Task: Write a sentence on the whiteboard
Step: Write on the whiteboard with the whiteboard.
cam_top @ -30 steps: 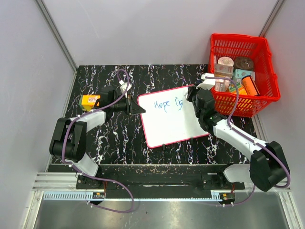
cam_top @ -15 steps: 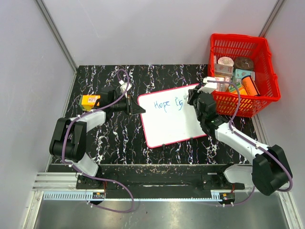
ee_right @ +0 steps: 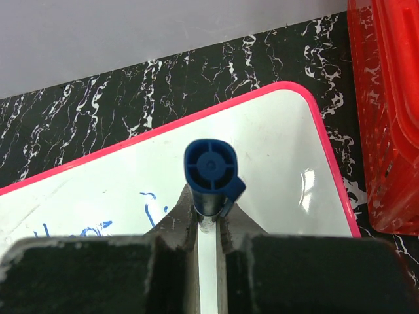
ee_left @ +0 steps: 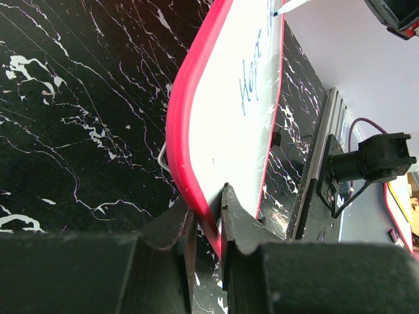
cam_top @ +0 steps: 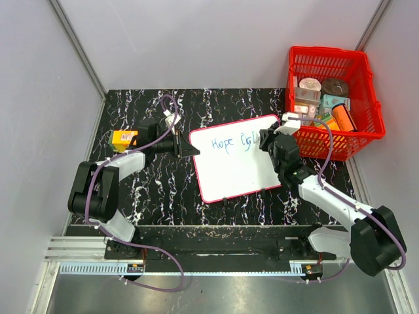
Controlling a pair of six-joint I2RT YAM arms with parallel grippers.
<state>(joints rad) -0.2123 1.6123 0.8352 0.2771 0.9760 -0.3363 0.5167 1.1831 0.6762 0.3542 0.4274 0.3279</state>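
From above: pins the whiteboard (cam_top: 236,170) by its nearest rim with the left gripper (cam_top: 188,149); hangs the right gripper (cam_top: 267,139) over the board's opposite end, red basket (cam_top: 337,149) just past its outer side. Reads "Hope" then an unfinished squiggle in the sentence (cam_top: 229,142), strung between the two grippers. Cannot read the basket labels, too small. Left wrist: clamps narrow on the pink frame, "Hope" running away ahead of the fingertips. Could skid under hard pen pressure and skew the line. Right wrist: squeezes a blue marker (ee_right: 211,173) upright between the fingers, tip hidden below. Might run off the rim just ahead, or clip the basket alongside.
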